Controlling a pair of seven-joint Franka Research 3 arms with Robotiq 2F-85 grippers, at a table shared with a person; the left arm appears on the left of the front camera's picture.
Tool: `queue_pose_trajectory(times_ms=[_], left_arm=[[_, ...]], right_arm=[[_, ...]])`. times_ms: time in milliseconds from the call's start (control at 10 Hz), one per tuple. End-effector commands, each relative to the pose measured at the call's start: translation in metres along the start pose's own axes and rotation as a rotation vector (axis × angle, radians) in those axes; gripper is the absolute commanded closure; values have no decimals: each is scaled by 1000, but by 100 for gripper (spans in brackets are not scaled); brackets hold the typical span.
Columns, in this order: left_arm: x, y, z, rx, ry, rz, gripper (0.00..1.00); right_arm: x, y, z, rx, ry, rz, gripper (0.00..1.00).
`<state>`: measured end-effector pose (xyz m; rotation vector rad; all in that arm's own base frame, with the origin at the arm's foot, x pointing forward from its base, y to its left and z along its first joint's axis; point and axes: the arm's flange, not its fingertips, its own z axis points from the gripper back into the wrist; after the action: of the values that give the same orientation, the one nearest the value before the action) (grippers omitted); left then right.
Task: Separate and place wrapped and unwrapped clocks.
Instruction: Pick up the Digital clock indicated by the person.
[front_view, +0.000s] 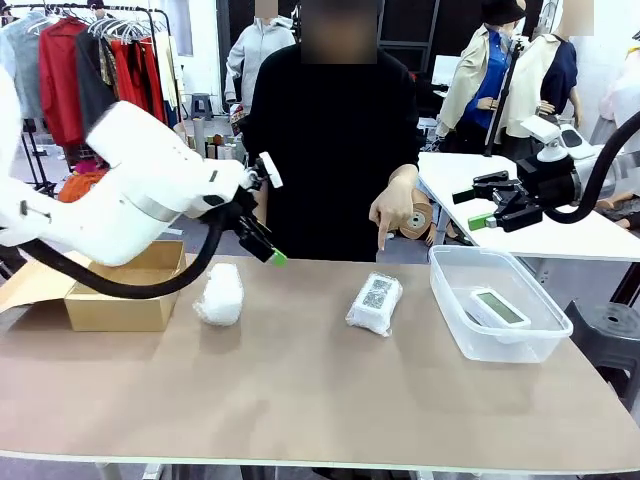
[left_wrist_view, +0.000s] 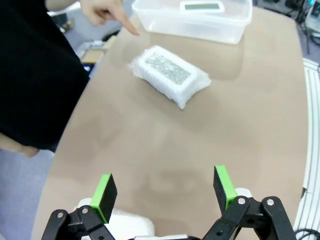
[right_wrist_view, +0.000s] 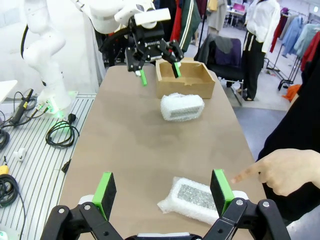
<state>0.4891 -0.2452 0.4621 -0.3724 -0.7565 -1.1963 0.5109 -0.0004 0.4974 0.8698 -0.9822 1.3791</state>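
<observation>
Both claws are released, with nothing in them. Your left gripper (front_view: 268, 250) hangs in the air with its jaws spread, above the far edge of the table (front_view: 300, 410), close to the plain wrapped clock (front_view: 220, 293). Your right gripper (front_view: 470, 208) is spread wide too, up high beyond the far right corner with its fingers aimed back toward the middle.

The whole near half of the table is bare, right to the front edge. There's a clear lane between the two bundles and a narrower one between the labelled wrapped clock (front_view: 374, 303) and the clear tub (front_view: 452, 300). The tub sits near the right edge. The cardboard box (front_view: 120, 310) is at the far left, with a flap reaching out toward that side. The person's hand (front_view: 392, 212) points a finger down at the far edge, just behind the labelled bundle, so it's tight there.

The plain bundle's long axis runs near to far across the table, just right of the box. The labelled one lies near the middle, code label up, its far end swung toward your right. From your left wrist it (left_wrist_view: 170, 75) lies diagonal, well ahead of the pads. The bare clock (front_view: 498, 307) lies flat in the tub, screen up, long axis diagonal, near end toward your right.
</observation>
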Motion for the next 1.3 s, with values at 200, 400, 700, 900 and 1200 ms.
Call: queue_pose_trajectory(times_ms=[200, 400, 700, 900, 1200], left_arm=[[6, 4, -13, -28, 4, 12, 0], [6, 4, -13, -28, 4, 12, 0], [30, 9, -34, 8, 25, 92, 0], [51, 3, -64, 80, 102, 176, 0], [78, -8, -107, 162, 147, 279, 0]], right_arm=[[2, 0, 1, 0, -1, 3, 0], [2, 0, 1, 0, -1, 3, 0], [2, 0, 1, 0, -1, 3, 0], [2, 0, 1, 0, -1, 3, 0], [2, 0, 1, 0, -1, 3, 0]])
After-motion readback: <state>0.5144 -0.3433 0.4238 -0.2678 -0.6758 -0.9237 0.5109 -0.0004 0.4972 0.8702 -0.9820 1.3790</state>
